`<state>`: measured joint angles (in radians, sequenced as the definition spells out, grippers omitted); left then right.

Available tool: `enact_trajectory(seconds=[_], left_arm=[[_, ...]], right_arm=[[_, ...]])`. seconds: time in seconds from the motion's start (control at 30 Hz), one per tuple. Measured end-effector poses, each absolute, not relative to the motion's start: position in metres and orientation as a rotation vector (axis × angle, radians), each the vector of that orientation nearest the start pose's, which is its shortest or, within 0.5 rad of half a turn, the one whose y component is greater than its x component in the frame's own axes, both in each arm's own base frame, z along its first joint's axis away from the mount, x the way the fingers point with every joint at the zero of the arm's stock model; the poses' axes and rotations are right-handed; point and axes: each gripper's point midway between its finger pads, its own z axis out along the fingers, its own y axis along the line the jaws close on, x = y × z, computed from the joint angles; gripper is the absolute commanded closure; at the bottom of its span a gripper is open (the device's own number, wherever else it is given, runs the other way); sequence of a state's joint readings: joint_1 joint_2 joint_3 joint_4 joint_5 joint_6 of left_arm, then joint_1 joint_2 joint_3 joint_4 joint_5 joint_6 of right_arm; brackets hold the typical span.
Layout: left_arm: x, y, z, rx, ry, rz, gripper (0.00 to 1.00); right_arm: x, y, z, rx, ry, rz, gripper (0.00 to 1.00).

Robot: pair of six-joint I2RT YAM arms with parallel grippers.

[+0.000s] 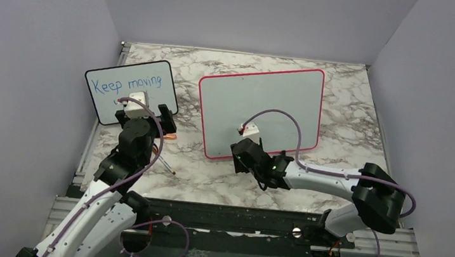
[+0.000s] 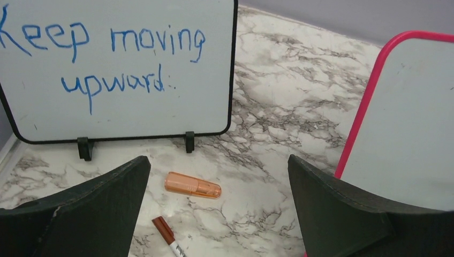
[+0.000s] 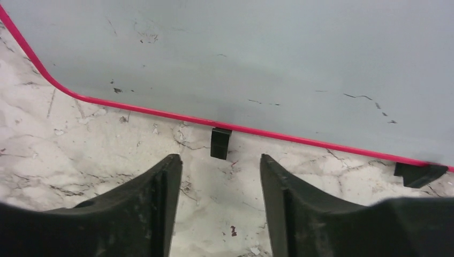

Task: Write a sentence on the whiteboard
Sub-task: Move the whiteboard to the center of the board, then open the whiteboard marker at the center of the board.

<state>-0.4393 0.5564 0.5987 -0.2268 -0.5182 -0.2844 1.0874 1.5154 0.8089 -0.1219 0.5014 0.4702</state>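
The whiteboard (image 1: 259,109) with the red-pink frame stands in the middle of the table. Its face is blank apart from faint specks, and no dark red-brown sentence shows on it. It also shows in the left wrist view (image 2: 407,118) and the right wrist view (image 3: 241,53). My right gripper (image 1: 245,151) (image 3: 220,160) is open and empty, just in front of the board's lower edge, facing one black foot (image 3: 220,143). My left gripper (image 1: 165,121) (image 2: 219,163) is open and empty above a brown marker (image 2: 165,231) (image 1: 167,163) and an orange object (image 2: 193,185) on the table.
A smaller black-framed board (image 1: 130,89) (image 2: 118,69) with blue "Keep moving upward" writing stands at the left, behind the orange object. Grey walls close in the marble table (image 1: 352,135) on three sides.
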Motion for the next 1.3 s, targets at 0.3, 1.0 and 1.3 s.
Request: enact_trajectory(seconds=[0.3, 1.0, 1.3], left_arm=[[0.267, -0.042, 0.187, -0.423, 1.94, -0.052, 0.01], [0.233, -0.038, 0.081, -0.811, 2.389, 0.055, 0.02], [0.223, -0.041, 0.043, -0.858, 2.534, 0.127, 0.28]], right_arm=[[0.229, 0.265, 0.091, -0.391, 2.185, 0.174, 0.11], [0.23, 0.197, 0.149, -0.11, 1.991, 0.147, 0.0], [0.234, 0.187, 0.151, -0.075, 1.961, 0.103, 0.0]])
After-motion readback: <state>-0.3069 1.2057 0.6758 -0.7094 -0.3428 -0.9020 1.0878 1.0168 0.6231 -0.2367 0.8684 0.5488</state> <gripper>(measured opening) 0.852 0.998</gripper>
